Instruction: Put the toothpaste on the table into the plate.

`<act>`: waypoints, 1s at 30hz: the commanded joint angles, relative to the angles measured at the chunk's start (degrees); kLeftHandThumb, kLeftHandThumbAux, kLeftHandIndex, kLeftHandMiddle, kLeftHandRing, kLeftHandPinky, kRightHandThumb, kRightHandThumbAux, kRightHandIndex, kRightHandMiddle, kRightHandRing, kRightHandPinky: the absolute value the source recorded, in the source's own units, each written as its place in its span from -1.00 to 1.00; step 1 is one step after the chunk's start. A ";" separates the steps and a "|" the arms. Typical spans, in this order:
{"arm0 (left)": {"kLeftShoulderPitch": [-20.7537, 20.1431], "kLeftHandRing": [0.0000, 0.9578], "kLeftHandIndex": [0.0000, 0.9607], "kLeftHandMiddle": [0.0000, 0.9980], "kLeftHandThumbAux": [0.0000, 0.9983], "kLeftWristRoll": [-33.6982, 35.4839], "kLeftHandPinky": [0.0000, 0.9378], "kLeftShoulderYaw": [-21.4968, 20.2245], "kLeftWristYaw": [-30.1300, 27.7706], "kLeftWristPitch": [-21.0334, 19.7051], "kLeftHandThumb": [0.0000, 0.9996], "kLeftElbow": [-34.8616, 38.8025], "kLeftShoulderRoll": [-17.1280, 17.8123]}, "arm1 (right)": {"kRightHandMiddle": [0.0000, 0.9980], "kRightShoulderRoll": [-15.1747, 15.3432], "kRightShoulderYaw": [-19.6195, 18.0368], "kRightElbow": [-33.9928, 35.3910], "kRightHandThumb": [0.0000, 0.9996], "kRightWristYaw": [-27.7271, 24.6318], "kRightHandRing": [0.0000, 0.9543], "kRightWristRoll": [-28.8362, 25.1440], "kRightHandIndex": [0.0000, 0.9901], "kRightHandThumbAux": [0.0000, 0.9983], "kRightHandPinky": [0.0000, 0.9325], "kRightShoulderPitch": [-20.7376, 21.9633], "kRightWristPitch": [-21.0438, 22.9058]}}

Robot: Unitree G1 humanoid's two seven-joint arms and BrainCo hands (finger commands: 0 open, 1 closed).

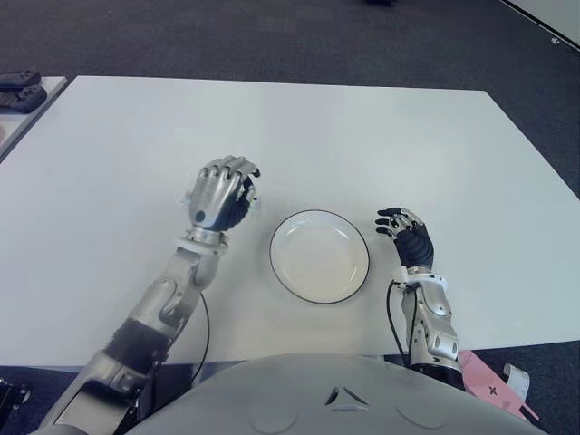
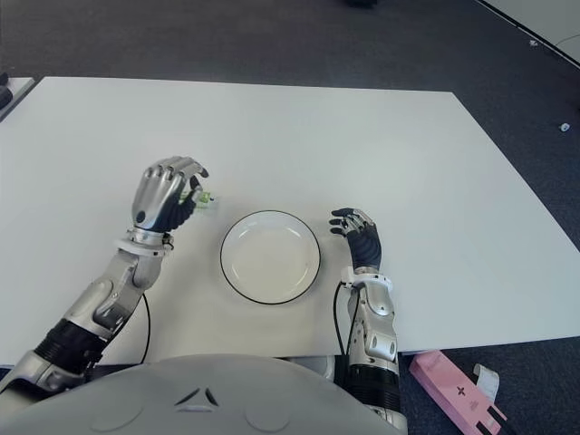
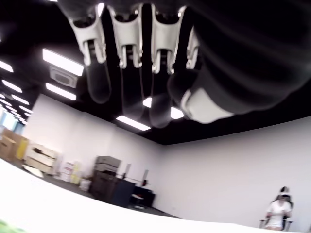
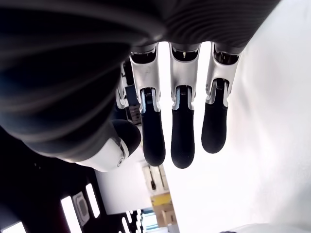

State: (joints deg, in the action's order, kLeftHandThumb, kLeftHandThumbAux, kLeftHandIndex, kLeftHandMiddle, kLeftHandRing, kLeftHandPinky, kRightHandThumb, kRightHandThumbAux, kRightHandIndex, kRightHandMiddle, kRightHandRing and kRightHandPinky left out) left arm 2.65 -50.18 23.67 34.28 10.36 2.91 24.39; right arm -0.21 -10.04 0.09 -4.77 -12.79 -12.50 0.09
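Glossy white plate (image 1: pixel 319 256) with dark rim; matt white table (image 1: pixel 362 136)

You are looking down at a white table (image 1: pixel 381 136): the left hand (image 1: pixel 220 195) is hovering left of a white plate (image 1: pixel 319 256) (black-rimmed), the right hand (image 1: pixel 407 236) showing just right of it.

The setting is a large open office or laboratory hall. The work surface is a wide white rectangular table (image 1: pixel 362 136) standing on dark grey carpet flooring (image 1: pixel 272 36), which borders it from 10 to 2 o'clock. The left wrist view shows a black ceiling with long fluorescent light strips (image 3: pixel 60 62), plain white walls (image 3: pixel 233 170), dark cabinets (image 3: pixel 112 184), stacked cardboard boxes (image 3: pixel 12 145), and a seated person (image 3: pixel 278 213) by the wall.
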 commanded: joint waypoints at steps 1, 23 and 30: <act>2.05 0.86 -0.08 0.79 0.42 -0.20 0.87 2.26 -0.55 7.03 0.44 1.39 0.88 | -0.11 -0.24 0.07 -0.68 0.43 0.11 -0.02 0.04 -0.15 0.47 0.02 0.56 -0.39; -4.43 0.75 -0.08 0.68 0.40 2.39 0.73 -1.68 -16.60 16.78 0.41 -5.04 8.31 | -0.11 -0.27 -0.22 -1.68 0.42 -1.40 -0.04 -1.26 -0.15 0.46 0.00 0.83 -1.16; -9.51 0.53 -0.09 0.51 0.39 2.96 0.43 -3.08 -25.76 14.32 0.40 -11.69 11.42 | -0.11 -0.65 -0.32 -1.15 0.43 -0.34 -0.03 -0.98 -0.15 0.47 0.01 0.73 -0.43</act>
State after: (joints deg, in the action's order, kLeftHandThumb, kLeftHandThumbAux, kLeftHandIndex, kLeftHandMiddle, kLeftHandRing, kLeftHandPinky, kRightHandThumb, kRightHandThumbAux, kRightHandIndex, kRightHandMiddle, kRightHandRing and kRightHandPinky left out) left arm -4.48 -47.23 21.03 12.77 26.39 -6.07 34.62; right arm -0.30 -10.26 -0.89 -5.75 -13.62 -12.12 -0.64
